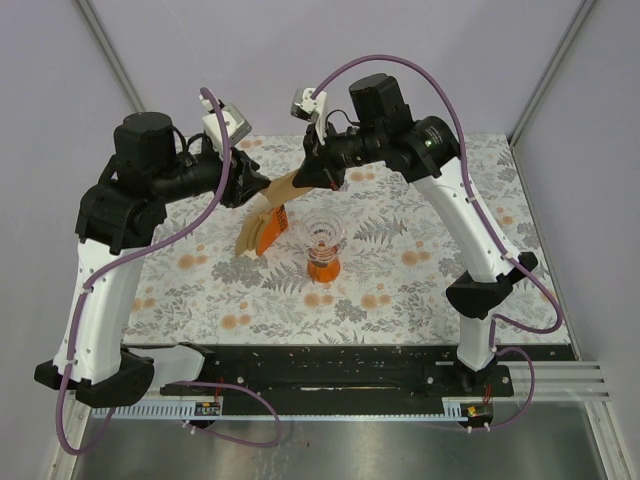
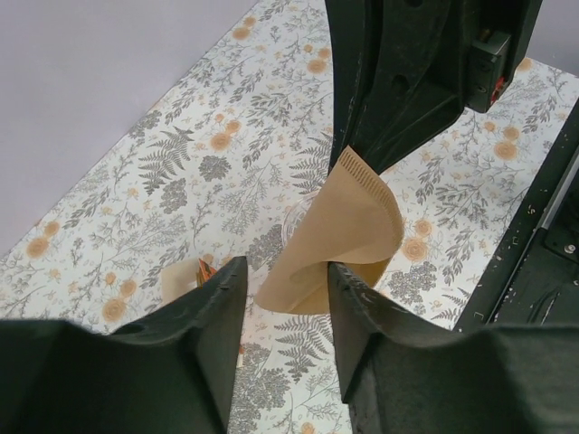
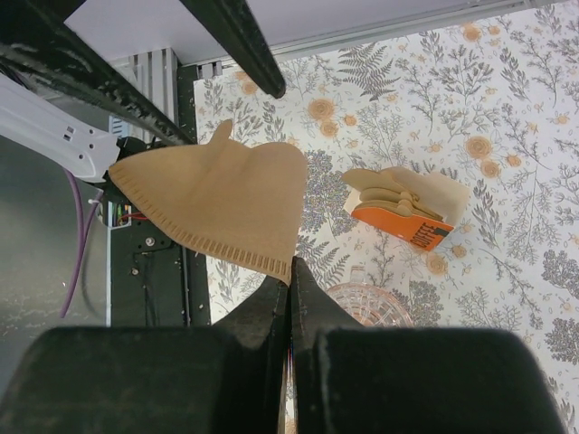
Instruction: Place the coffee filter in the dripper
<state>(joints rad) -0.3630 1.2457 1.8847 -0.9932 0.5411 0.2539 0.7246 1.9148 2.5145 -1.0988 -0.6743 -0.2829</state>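
Right wrist view: right fingers (image 3: 290,278) clamped on the edge of the thin light-brown paper coffee filter (image 3: 217,203), held aloft near the clear ribbed cone-shaped dripper with orange base (image 1: 323,248). Left fingers (image 2: 288,271) apart, straddling its other end. Risk: an opposing pull tears or creases the paper, or an unspread filter won't seat.

Bright even overhead light, faint soft shadows, mostly sharp
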